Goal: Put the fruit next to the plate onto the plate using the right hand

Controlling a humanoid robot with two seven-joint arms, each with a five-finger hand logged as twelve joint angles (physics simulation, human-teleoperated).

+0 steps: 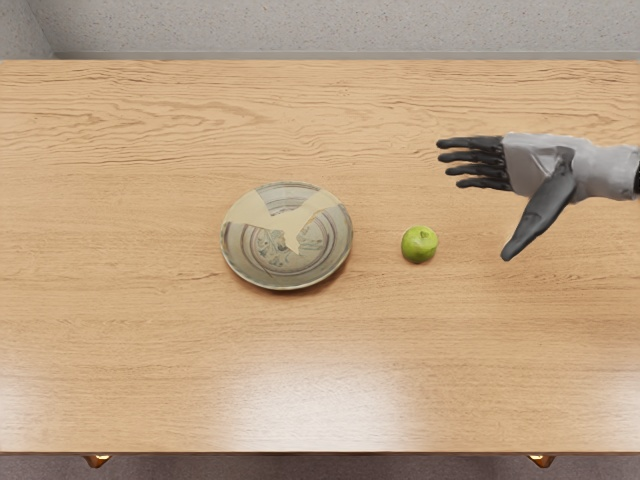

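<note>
My right robot hand [512, 175] hovers open, holding nothing. The apple [420, 244] lies at its eight o'clock, with the plate [235, 255] at the apple's nine.

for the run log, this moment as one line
green fruit: on table beside plate | plate: bare | right hand: open, apart from green fruit | left hand: not in view

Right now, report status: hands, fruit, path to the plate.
Right hand open, holding nothing, right of green apple. Left arm out of view. Apple on table, right of plate, apart. Nothing between them.
</note>
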